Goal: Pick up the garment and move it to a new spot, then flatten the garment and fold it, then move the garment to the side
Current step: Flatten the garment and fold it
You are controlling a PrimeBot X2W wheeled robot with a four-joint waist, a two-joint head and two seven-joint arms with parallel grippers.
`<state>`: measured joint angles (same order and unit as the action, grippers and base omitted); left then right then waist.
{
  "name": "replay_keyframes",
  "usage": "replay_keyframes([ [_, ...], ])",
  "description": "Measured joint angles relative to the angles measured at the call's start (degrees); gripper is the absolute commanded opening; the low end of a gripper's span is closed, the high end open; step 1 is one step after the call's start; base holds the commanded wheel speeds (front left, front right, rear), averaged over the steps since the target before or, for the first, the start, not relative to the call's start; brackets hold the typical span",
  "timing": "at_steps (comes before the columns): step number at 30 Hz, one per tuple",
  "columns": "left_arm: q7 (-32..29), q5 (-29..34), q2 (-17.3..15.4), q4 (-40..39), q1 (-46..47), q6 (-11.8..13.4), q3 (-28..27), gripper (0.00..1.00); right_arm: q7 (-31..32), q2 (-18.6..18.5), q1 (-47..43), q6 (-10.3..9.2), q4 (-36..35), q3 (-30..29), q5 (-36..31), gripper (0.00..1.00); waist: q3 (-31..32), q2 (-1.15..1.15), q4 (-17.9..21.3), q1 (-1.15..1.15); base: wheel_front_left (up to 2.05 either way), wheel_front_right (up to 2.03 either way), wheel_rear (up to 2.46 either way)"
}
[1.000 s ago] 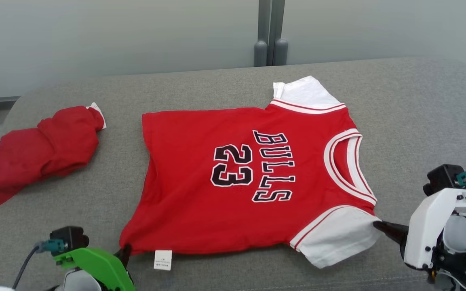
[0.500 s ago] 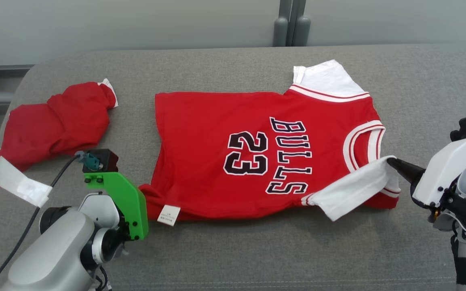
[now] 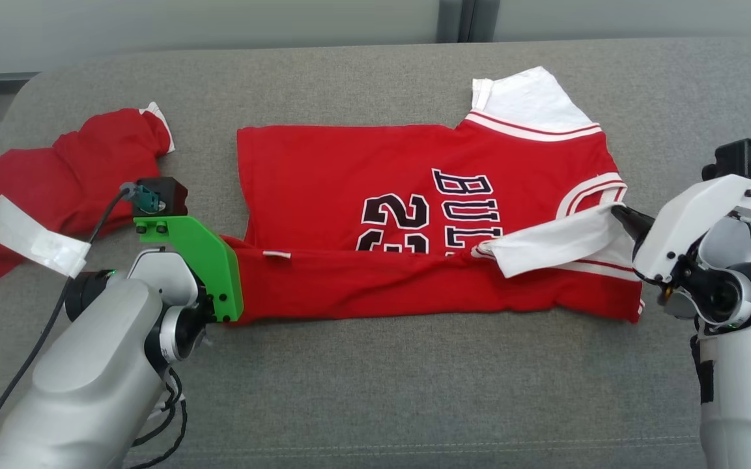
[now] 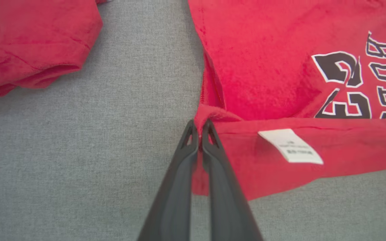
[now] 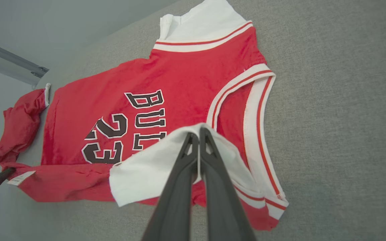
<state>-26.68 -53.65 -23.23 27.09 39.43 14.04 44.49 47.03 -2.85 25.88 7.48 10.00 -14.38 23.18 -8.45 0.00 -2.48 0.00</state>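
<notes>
The garment (image 3: 375, 176) is a red jersey with white sleeves and black "BULLS 23" print, lying sideways on the grey cushion. Its near long edge is lifted and turned over the print as a red band (image 3: 382, 286). My left gripper (image 4: 199, 129) is shut on the hem corner beside a white label (image 4: 290, 146); in the head view its green mount (image 3: 196, 260) hides the fingers. My right gripper (image 5: 195, 134) is shut on the near white sleeve (image 3: 551, 241), and it reaches in from the right in the head view (image 3: 619, 212).
A second red garment (image 3: 62, 189) lies crumpled at the cushion's left end, also in the left wrist view (image 4: 28, 43). The grey cushion (image 3: 414, 391) has bare room in front of the jersey. A pale wall runs behind it.
Both grippers have carried the near edge of the jersey up and away from me, folding it over the lower part of the print. The head camera has also tilted down.
</notes>
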Motion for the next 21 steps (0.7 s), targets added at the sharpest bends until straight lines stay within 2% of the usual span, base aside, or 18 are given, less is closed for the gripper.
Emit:
replay_keyframes([
  [7, 3.0, 0.77, 2.65, 5.31, 2.41, -1.65, 0.22, 0.0, -3.15, 0.03, 3.93, 0.0, 4.33, 3.31, -2.26, 0.0, -2.15, 0.0, 0.03, 0.0, 0.0, 0.0, 0.0],
  [17, 6.76, 1.12, 4.78, 11.03, 3.71, -3.99, 0.48, 0.0, -8.05, -0.11, 7.0, 0.0, 8.78, 5.38, -2.67, 0.0, -2.91, 0.0, -1.36, 0.0, 0.0, 0.0, 0.0],
  [19, 8.09, 1.46, 5.21, 11.79, 4.11, -4.34, 0.51, 0.42, -9.01, -0.34, 7.59, 0.0, 9.26, 5.84, -2.72, 0.0, -2.85, 0.0, -1.61, 0.0, 0.0, 0.0, 0.0],
  [20, 8.78, 1.57, 5.43, 12.09, 4.37, -4.57, 0.47, 0.78, -9.61, -0.32, 7.76, 0.01, 9.78, 5.64, -2.74, 0.0, -2.79, 0.0, -1.68, 0.0, 0.0, 0.0, 0.0],
  [21, 9.56, 1.66, 5.67, 12.3, 4.52, -4.75, 0.38, 1.0, -10.45, -0.27, 7.86, 0.0, 10.2, 5.5, -2.86, 0.0, -2.74, 0.0, -1.72, 0.0, 0.0, 0.0, 0.0],
])
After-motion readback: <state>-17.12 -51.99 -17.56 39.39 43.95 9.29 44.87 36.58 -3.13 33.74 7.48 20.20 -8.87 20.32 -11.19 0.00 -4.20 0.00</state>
